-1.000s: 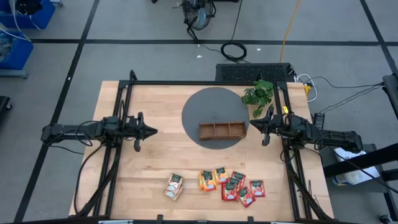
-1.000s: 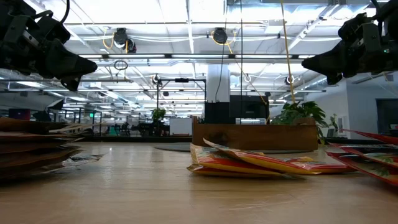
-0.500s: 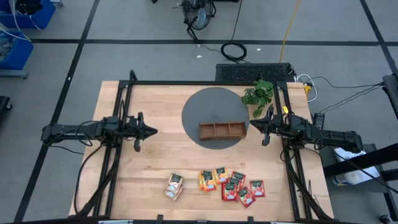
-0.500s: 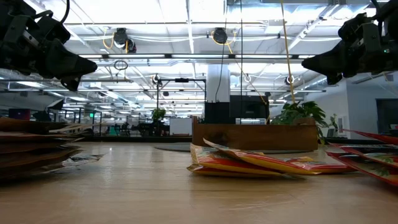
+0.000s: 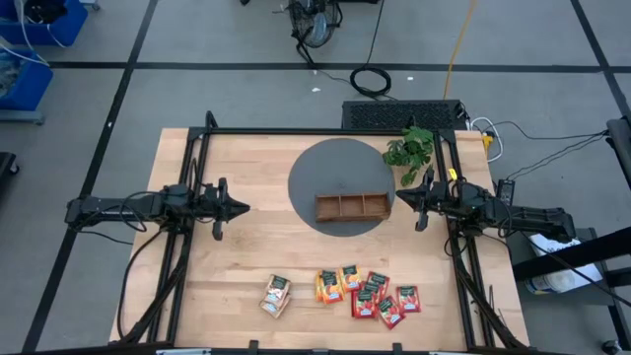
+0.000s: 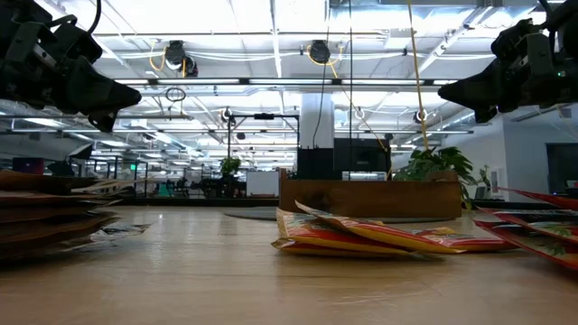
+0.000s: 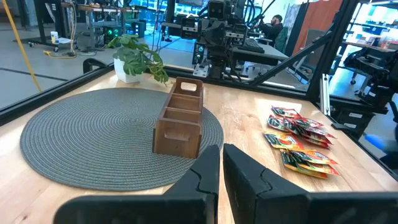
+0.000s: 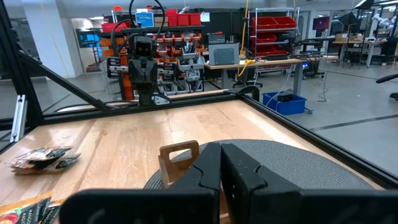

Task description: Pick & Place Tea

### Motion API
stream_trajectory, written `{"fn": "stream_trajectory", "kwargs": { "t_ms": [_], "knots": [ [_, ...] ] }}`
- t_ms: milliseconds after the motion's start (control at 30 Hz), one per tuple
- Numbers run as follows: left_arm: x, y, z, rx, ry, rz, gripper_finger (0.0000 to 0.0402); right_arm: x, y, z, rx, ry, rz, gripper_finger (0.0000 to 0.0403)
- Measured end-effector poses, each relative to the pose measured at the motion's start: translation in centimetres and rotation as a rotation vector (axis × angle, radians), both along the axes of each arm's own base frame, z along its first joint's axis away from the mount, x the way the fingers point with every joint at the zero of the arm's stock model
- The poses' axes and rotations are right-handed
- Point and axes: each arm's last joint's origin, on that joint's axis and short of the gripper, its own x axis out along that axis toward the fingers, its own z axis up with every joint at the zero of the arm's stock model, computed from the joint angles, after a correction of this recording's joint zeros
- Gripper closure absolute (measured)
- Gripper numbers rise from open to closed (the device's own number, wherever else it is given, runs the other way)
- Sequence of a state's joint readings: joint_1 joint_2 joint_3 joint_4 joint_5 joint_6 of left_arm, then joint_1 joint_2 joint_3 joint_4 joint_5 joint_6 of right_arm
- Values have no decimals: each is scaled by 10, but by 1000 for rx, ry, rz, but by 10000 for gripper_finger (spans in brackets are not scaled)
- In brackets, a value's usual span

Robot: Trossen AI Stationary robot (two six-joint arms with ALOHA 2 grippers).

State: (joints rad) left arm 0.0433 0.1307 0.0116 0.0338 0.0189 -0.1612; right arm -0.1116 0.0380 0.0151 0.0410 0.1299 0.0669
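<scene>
We're in a robotics lab, no question, an open industrial hall. From overhead, the wooden table point(image 5: 246, 247) sits in a black metal frame point(image 5: 202, 133) on a grey floor marked off with dark tape lines point(image 5: 296, 67), a coiled black cable point(image 5: 371, 79) and a yellow cord point(image 5: 455, 44) trailing across it. Look across the tabletop and long rows of ceiling lights point(image 6: 298, 18) run back over exposed pipes and beams. Past the right arm's fingers: shelving with red storage bins point(image 8: 270, 28), blue bins point(image 8: 283, 101), workbenches and monitors point(image 8: 224, 55). Another workstation shows a person point(image 7: 272, 26) seated at equipment.
</scene>
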Motion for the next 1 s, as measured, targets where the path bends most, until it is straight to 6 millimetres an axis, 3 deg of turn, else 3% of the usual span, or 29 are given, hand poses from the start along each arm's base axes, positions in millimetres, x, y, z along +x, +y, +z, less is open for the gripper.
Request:
{"fn": "stream_trajectory", "kwargs": {
  "t_ms": [767,1000],
  "knots": [
    [0,0,0,0,-1,0,376,0,0,0,-76,19,0,403],
    [0,0,7,3,-70,1,376,0,0,1,-34,-7,0,403]
  ]
}}
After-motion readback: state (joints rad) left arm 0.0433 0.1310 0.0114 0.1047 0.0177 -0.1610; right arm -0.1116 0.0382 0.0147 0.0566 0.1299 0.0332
